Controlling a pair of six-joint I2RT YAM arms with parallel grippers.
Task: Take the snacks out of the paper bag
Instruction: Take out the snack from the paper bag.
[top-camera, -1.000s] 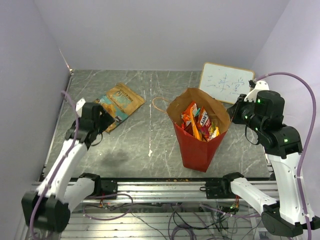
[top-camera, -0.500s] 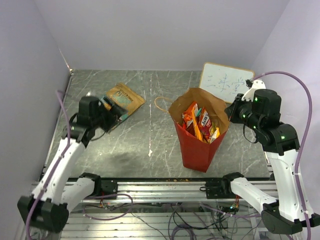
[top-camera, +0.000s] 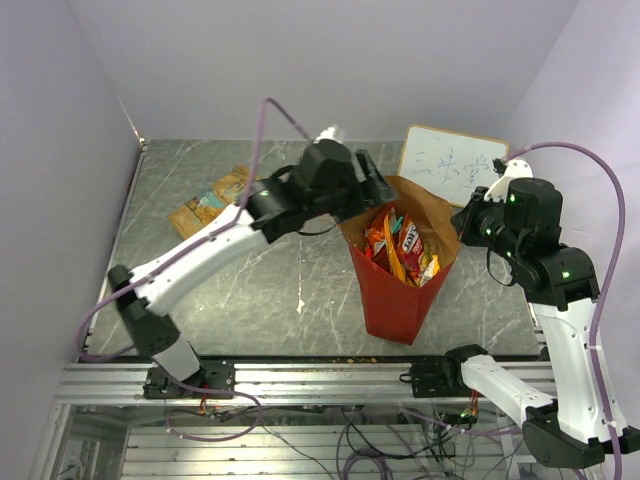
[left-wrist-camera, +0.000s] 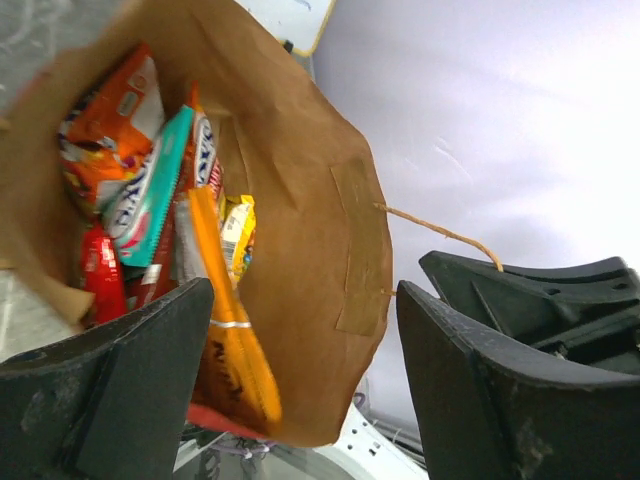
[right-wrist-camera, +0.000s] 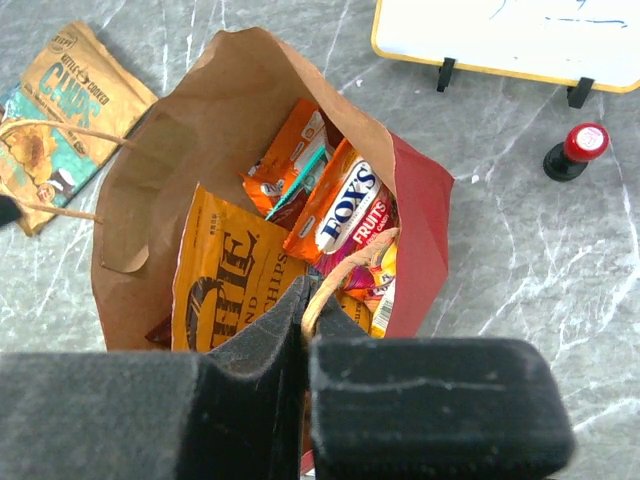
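The paper bag, red outside and brown inside, stands upright mid-table with several snacks in it. My left gripper hangs open and empty over the bag's far left rim. In the left wrist view the gripper frames the bag's mouth, with an orange packet and a teal packet inside. My right gripper is shut on the bag's cord handle, above a yellow chips pack and a Fox's packet. A tan and teal chips pack lies outside the bag.
A white writing board stands at the back right, and a red-capped marker stands beside it. Walls close in the table on the left, back and right. The bag's other cord handle loops out to its left.
My left arm has swung from the table's left side to the bag's mouth. The chips pack still lies where it was. The right arm has held still.
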